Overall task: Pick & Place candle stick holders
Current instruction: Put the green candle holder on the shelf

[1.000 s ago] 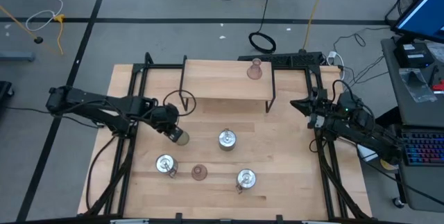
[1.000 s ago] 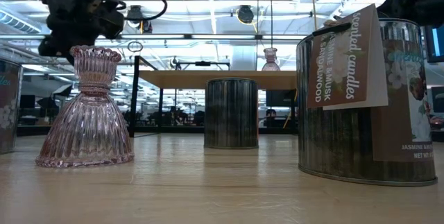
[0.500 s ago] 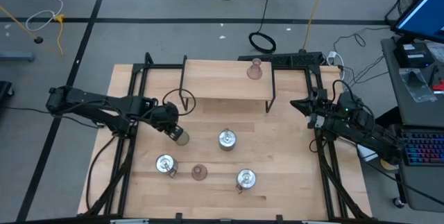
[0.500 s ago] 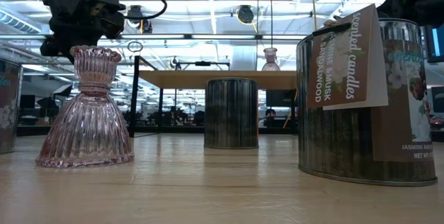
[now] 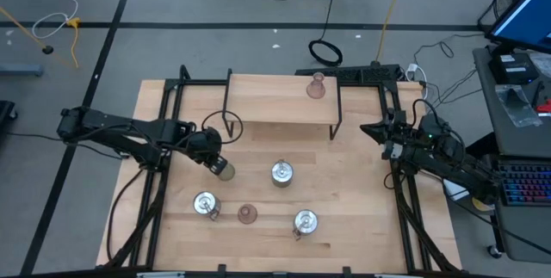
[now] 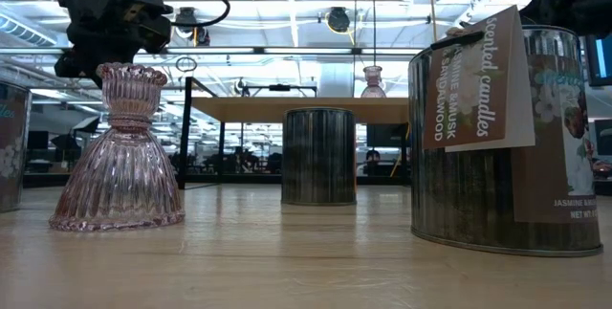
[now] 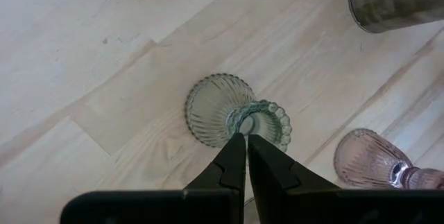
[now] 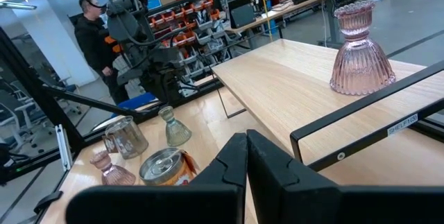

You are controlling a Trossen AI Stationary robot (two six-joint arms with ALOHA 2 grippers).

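my left claw (image 7: 245, 139) hangs over the green glass holder (image 7: 236, 116), fingers pressed together w/ tips at its scalloped rim, gripping nothing. holder stands upright on the table (image 5: 344, 183), left of centre. pink holder (image 5: 247, 214) near front edge, betw. two silver cans (image 5: 205, 204) (image 5: 305, 221); third can (image 5: 281, 173) mid-table. second pink holder (image 5: 316, 87) up on the raised shelf (image 5: 275, 101). my right claw (image 8: 246, 141) waits at right edge of table, fingers together, empty.
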